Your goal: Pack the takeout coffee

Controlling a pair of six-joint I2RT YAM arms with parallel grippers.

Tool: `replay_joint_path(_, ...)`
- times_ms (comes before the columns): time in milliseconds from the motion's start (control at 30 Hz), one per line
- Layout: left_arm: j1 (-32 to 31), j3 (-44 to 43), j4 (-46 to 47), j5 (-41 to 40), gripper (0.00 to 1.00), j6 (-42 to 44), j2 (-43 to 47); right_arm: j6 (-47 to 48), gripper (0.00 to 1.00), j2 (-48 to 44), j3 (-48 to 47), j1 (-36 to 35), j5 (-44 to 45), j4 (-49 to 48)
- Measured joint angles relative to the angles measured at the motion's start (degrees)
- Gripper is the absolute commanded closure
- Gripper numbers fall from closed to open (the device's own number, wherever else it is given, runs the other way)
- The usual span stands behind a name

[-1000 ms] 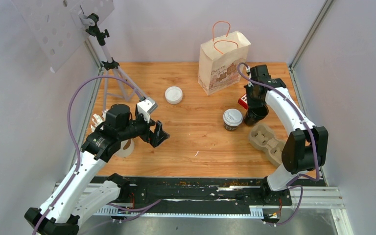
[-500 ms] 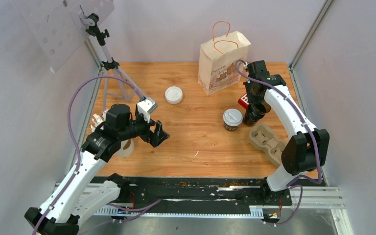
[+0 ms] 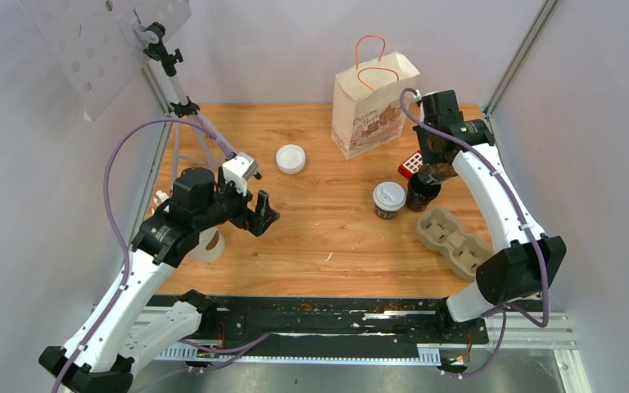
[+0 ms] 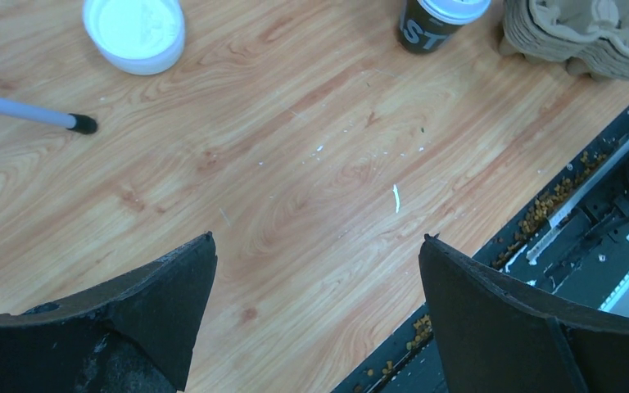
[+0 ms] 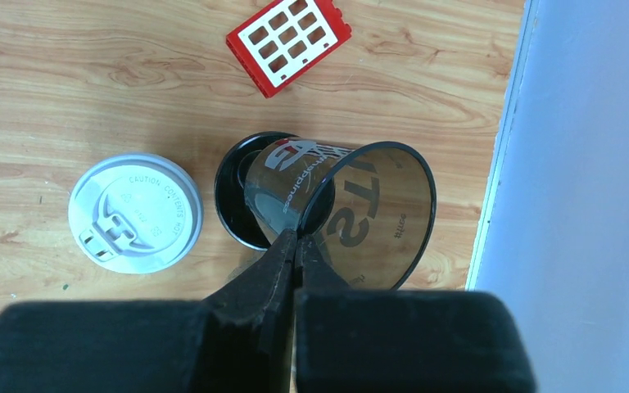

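Wooden surface [image 3: 328,246]: carries a pulp cup carrier [image 3: 450,237], a paper bag [image 3: 374,102] and a loose white lid [image 3: 291,159].
Open dark cup [image 5: 360,221]: lidless and tilted, at the right rear, near the carrier's far end; whether it touches the wood cannot be told.
Right gripper [image 5: 296,237]: closed, pinching the open dark cup's wall at the rim.
Lidded coffee cup [image 3: 389,199]: upright on the surface, just left of the open dark cup.
Left gripper [image 4: 318,239]: spread wide, holding nothing, above bare wood left of centre.
Red block [image 5: 289,37]: flat on the wood beyond the open dark cup.
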State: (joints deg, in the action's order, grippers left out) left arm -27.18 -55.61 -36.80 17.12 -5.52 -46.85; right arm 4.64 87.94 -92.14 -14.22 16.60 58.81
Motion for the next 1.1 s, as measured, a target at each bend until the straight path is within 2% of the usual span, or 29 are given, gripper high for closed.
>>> replay_joint_path(233, 0.00, -5.97, -4.17, -7.82, 0.00, -4.31, -1.05, 1.14, 1.00, -1.33, -3.17, -2.43, 0.04, 1.68)
replay_joint_path(367, 0.00, -10.69, -6.99, -11.78, 0.00, -6.84, -1.95, 1.66, 1.00, -2.67, -5.57, -6.29, 0.17, 1.73)
replay_joint_path(567, 0.00, -18.05, -10.23, -16.41, 0.00, -9.44, -0.81, 2.78, 1.00, -4.83, -6.10, -17.31, 1.55, 0.00)
replay_joint_path(767, 0.00, -24.87, -12.90, -21.24, 0.00, -10.91, 1.79, 3.89, 1.00, -5.22, -0.37, -29.68, 1.95, -6.43)
replay_joint_path(967, 0.00, -30.73, -16.87, -26.10, 0.00, -10.69, 3.85, 5.73, 1.00, -0.68, 5.20, -38.93, 1.90, -10.75)
replay_joint_path(1100, 0.00, -32.02, -18.51, -27.63, 0.00, -10.64, 4.24, 10.12, 1.00, 3.63, 7.74, -44.54, -0.17, -12.57)
